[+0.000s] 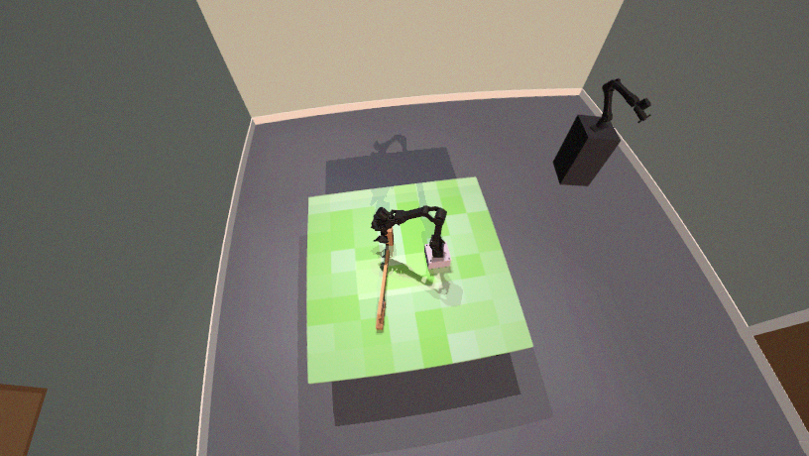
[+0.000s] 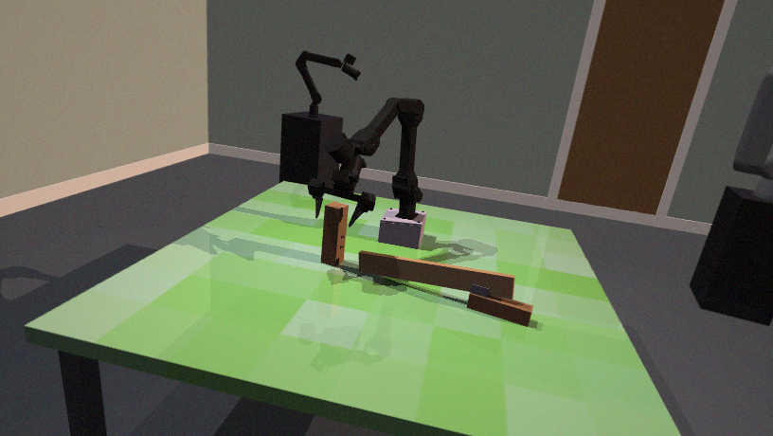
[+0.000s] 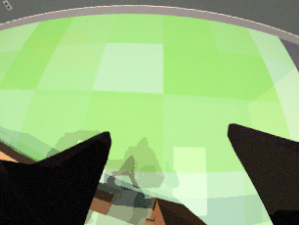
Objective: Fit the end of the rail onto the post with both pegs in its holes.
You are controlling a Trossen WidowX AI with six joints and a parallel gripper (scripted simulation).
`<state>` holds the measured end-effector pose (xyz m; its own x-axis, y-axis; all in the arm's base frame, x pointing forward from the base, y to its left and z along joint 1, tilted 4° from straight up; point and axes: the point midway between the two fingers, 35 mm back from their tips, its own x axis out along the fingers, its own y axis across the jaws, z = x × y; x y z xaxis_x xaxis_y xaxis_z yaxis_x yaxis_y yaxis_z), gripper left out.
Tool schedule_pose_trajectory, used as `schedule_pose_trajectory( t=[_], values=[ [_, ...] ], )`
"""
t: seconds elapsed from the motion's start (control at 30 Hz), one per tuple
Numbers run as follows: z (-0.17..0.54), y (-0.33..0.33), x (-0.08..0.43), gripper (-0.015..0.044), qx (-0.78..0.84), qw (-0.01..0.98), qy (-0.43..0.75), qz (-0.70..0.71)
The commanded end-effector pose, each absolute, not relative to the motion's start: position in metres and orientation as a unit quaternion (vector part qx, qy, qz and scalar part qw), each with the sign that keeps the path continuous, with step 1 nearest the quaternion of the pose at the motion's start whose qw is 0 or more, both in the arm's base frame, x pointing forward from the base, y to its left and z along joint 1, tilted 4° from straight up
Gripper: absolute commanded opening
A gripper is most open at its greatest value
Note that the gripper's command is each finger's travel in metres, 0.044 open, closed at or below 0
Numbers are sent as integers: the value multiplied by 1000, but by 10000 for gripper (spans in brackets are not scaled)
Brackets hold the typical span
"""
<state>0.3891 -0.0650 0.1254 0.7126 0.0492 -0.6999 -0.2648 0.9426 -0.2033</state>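
The wooden post (image 1: 390,236) (image 2: 331,238) (image 3: 173,214) stands upright, with two small dark pegs (image 2: 342,242) on the side facing the rail. The long rail (image 1: 383,288) (image 2: 433,271) (image 3: 103,203) stands on its narrow edge. Its far end is in the bracket (image 2: 479,290) on the low footboard block (image 1: 380,326) (image 2: 498,310); its near end is low at the table, a gap away from the post. My gripper (image 2: 334,221) (image 3: 169,134) is open and empty around the height of the post's top, away from the rail. The rail's end holes are hidden.
The green table (image 1: 334,357) (image 2: 227,346) carries everything. My arm's pale base box (image 1: 438,260) (image 2: 400,231) stands beside the rail line, on the robot's side. A second arm on a dark pedestal (image 1: 586,153) (image 2: 303,149) stands on the floor off the table.
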Motion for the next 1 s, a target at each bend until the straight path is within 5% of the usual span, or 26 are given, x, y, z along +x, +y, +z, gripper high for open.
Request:
schedule_pose_trajectory(
  t=[0.0, 0.33, 0.97],
  values=[
    [114, -42, 387, 440, -244, 867, 409, 148],
    [46, 46, 323, 440, -518, 509, 513, 458],
    [27, 46, 325, 440, -522, 501, 512, 464]
  ],
)
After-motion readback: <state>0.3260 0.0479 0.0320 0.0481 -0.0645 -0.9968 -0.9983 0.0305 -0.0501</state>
